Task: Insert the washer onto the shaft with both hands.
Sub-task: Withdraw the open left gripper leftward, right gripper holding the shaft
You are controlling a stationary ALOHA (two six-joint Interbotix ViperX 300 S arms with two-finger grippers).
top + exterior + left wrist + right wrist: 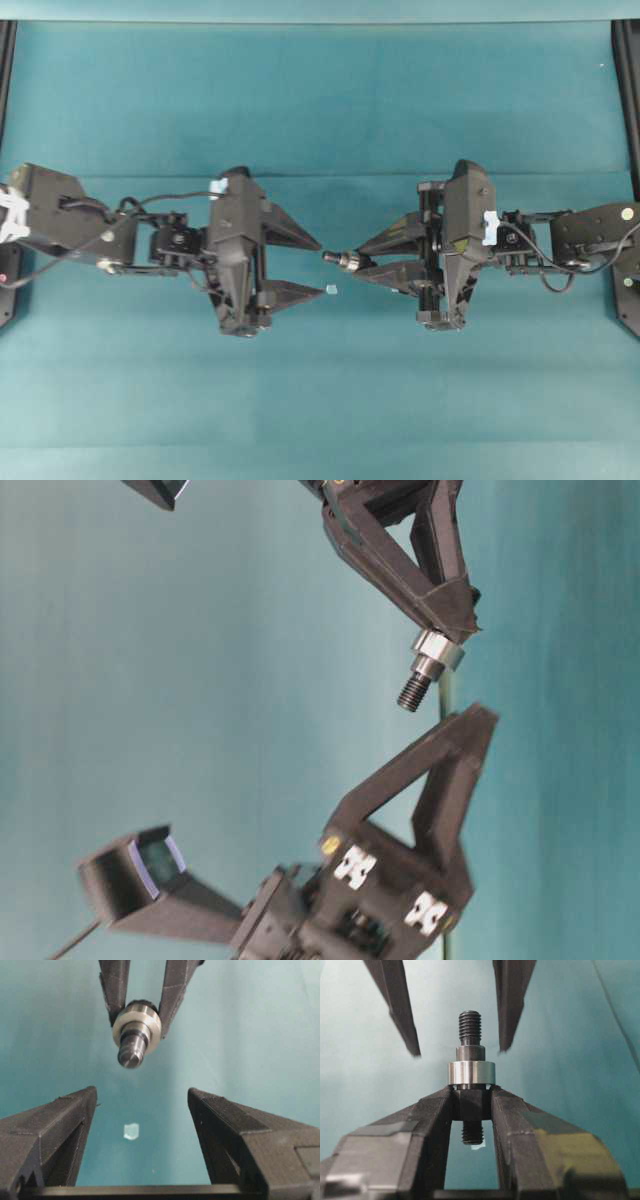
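At left of the overhead view we note the left gripper (pixel 323 267), jaws spread wide, nothing btwn them, above the teal table (pixel 320 100). A tiny pale fleck (pixel 331 291) lies just beside its lower fingertip. Centre-right, the right gripper (pixel 362 262) is clenched on the shaft (pixel 340 260); the washer (pixel 471 1073) already sits on it, against the fingertips. No containers seen.

The washer (pixel 471 1073) sits on the shaft (pixel 470 1035); right claw (pixel 352 263) faces left claw (pixel 322 267).
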